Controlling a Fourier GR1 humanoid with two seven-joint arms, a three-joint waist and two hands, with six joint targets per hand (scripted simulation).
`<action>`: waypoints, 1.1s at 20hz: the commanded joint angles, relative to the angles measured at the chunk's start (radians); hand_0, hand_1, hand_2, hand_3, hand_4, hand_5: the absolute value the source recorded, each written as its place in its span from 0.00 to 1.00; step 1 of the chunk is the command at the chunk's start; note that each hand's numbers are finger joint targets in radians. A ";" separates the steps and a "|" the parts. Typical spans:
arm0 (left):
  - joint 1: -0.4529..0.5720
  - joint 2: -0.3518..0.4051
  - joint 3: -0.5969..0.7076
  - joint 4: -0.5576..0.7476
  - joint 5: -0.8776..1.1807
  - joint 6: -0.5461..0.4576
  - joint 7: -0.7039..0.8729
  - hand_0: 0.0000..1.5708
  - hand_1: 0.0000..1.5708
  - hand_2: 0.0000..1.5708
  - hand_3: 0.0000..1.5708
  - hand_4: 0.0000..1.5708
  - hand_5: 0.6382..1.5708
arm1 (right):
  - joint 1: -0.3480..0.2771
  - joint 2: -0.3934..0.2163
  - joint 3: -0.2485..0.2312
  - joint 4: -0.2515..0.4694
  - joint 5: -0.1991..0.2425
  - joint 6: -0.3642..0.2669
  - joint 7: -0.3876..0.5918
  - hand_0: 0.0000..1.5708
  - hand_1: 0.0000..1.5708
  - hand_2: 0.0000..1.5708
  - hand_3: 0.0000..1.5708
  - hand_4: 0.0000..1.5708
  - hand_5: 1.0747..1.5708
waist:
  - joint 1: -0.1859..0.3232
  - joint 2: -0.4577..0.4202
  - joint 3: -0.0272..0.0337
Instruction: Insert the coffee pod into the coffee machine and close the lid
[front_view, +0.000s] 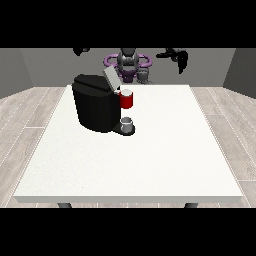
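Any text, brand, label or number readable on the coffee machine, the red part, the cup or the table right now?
None readable. The black coffee machine, its raised lid, the red pod holder, the grey cup and the white table show plain surfaces with no lettering, logos or numbers.

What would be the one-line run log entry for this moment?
machine: lid open | pod: not visible | cup: under red head | hand at right: raised, holds nothing | hand at left: raised, mostly cut off
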 joint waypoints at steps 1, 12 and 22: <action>0.065 -0.036 -0.036 -0.077 0.007 0.022 0.009 0.00 0.00 0.00 0.00 0.00 1.00 | -0.024 0.015 0.049 -0.016 0.034 0.009 0.010 0.00 0.00 0.00 0.00 0.00 1.00 | 0.030 0.019 0.0002; 0.152 -0.042 -0.138 -0.335 0.171 0.076 0.121 0.00 0.00 0.00 0.00 0.00 1.00 | -0.170 -0.003 0.015 0.077 0.024 0.075 0.004 0.00 0.00 0.00 0.00 0.00 1.00 | 0.047 0.132 0.0003; 0.243 -0.041 -0.219 -0.482 0.152 0.141 0.131 0.00 0.00 0.00 0.00 0.00 1.00 | -0.254 0.017 -0.003 0.191 0.030 0.086 -0.036 0.00 0.00 0.00 0.00 0.00 1.00 | 0.011 0.225 0.0002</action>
